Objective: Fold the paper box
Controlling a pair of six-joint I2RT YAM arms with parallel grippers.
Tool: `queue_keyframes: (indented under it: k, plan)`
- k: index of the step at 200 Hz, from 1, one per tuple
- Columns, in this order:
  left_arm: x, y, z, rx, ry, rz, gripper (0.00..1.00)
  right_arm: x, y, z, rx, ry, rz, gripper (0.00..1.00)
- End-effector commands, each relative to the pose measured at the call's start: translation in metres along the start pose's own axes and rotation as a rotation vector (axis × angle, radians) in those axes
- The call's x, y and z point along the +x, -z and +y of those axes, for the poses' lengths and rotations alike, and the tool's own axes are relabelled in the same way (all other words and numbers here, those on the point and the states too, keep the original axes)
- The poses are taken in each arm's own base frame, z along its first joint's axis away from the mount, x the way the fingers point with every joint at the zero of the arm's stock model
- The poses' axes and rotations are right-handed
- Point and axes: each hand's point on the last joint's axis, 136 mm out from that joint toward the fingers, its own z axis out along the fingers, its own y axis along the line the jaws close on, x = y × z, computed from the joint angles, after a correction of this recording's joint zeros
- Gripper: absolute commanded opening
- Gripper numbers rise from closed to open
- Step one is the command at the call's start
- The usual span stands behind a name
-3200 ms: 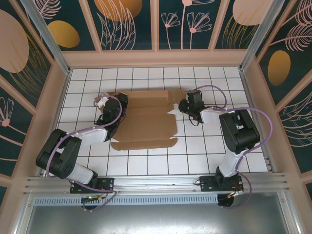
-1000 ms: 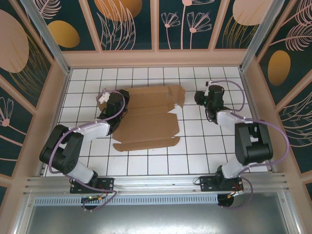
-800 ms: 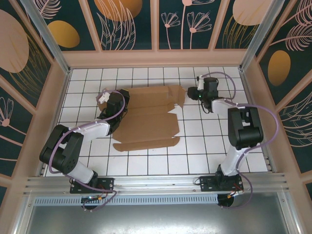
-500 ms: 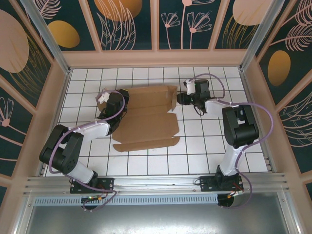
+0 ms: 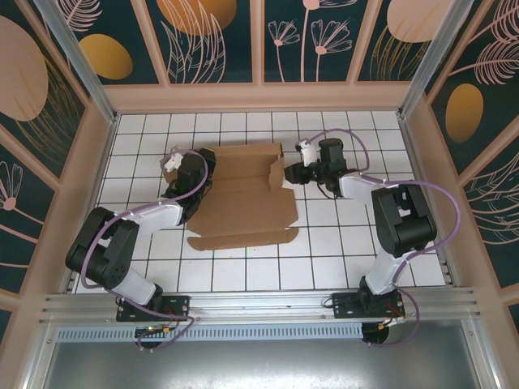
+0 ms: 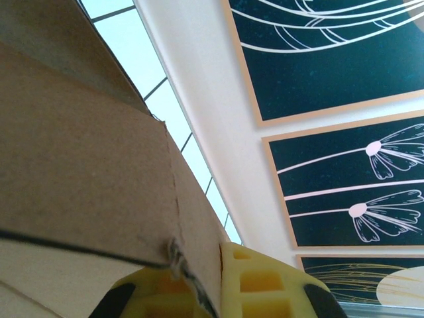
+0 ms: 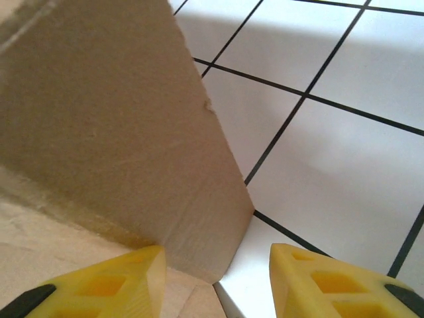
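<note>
The paper box (image 5: 243,203) lies mostly flat on the white tiled worktop (image 5: 349,243), between the two sets of fingers. Its panels lie one behind another from near to far. Each panel's long axis, like the creases, runs side to side from the left fingers (image 6: 265,291) toward the right fingers (image 7: 318,281). The left fingers are closed on the box's left edge, with cardboard pinched between them. The right fingers stand apart and grip nothing. The raised side flap (image 7: 112,119) stands between them, closer to one finger, with bare tile before the other.
</note>
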Motion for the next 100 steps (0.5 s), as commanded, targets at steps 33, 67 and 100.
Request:
queue_keyframes:
  k: [33,67,100]
  plan:
    - [0.006,0.002,0.008,-0.025,-0.028,0.019,0.0,-0.009,0.011,0.038,-0.081,0.172,-0.072,0.49]
    - [0.006,0.002,0.008,-0.021,-0.025,0.024,0.0,-0.012,0.012,0.029,0.007,0.216,-0.098,0.52]
    - [0.008,0.004,0.01,-0.019,-0.024,0.032,0.0,-0.022,0.007,0.006,0.125,0.233,-0.099,0.52]
